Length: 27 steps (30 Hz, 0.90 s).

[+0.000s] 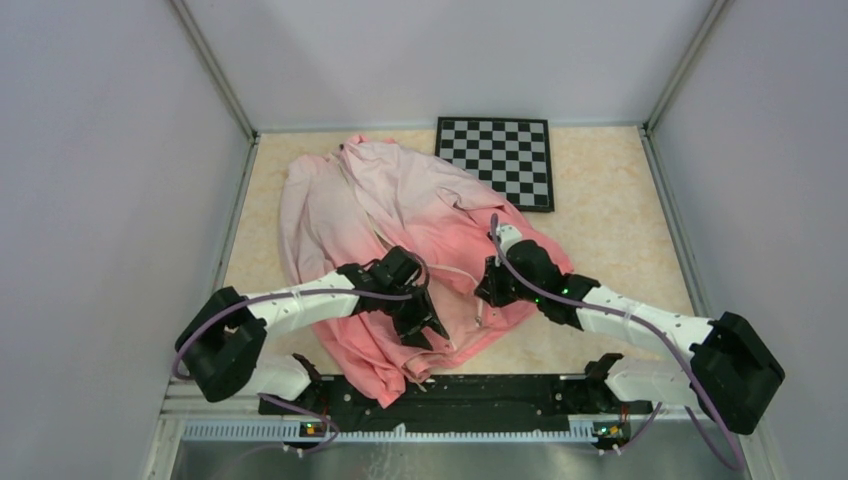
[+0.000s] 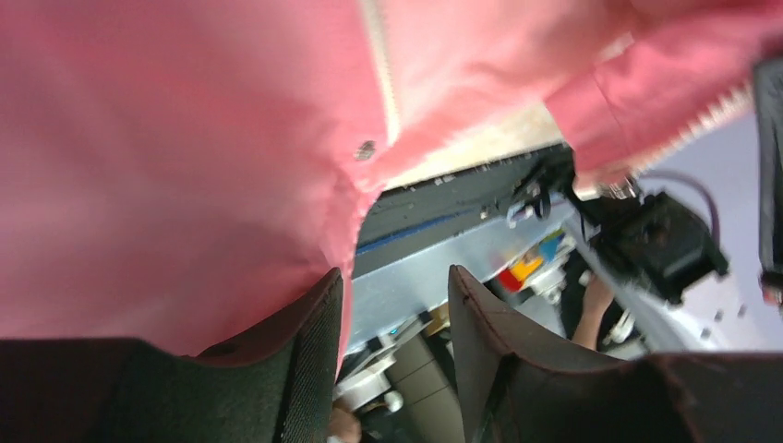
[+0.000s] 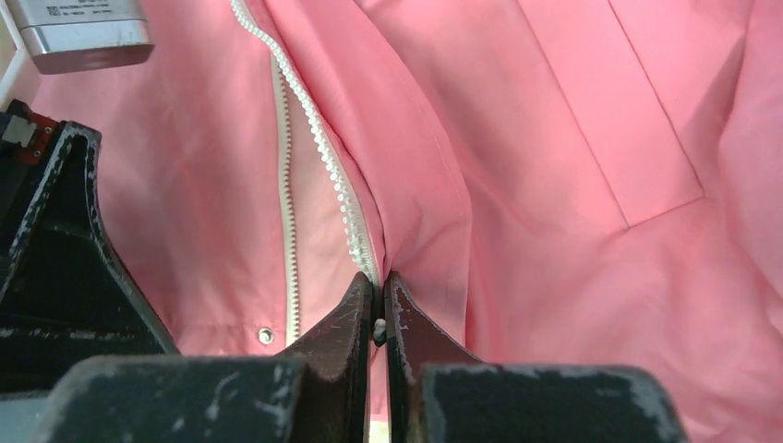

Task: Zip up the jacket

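The pink jacket (image 1: 400, 230) lies crumpled on the table, pale at the far collar and coral at the near hem. My right gripper (image 1: 487, 293) is shut on the jacket's front edge right at the white zipper teeth (image 3: 319, 138). In the right wrist view its fingertips (image 3: 362, 295) pinch the fabric, with a small whitish bit between them. A second zipper strip (image 3: 286, 194) runs beside it. My left gripper (image 1: 420, 325) hovers over the near hem. In the left wrist view it (image 2: 395, 277) is open with nothing between the jaws, and coral fabric (image 2: 166, 166) lies against its left finger.
A black and white checkerboard (image 1: 497, 158) lies at the back right of the table, partly under the jacket. The black rail (image 1: 480, 395) runs along the near table edge. A metal snap (image 2: 367, 149) sits beside the zipper strip (image 2: 383, 65).
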Tool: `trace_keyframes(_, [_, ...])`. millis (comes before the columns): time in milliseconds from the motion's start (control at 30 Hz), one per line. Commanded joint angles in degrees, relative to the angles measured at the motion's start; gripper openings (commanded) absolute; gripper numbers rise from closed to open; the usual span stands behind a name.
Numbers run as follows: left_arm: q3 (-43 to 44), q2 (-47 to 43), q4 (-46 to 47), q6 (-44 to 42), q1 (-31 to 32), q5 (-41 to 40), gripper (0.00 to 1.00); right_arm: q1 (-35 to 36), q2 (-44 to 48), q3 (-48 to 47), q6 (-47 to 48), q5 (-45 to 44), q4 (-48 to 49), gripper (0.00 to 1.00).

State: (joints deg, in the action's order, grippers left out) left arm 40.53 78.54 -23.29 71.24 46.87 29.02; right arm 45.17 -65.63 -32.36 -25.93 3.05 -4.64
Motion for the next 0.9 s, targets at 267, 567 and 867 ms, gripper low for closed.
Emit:
trace_keyframes(267, [7.21, 5.52, -11.80, 24.21, 3.18, -12.45, 0.55, -1.81, 5.71, 0.65, 1.43, -0.36, 1.68, 0.00])
trace_keyframes(567, [10.65, 13.44, -14.26, 32.40, 9.11, -16.82, 0.51, -2.10, 6.48, 1.90, 0.95, 2.13, 3.22, 0.00])
trace_keyframes(867, [5.91, 12.08, -12.85, 37.97, 10.28, -20.39, 0.28, -2.19, 9.20, 2.61, 1.06, 1.58, 2.86, 0.00])
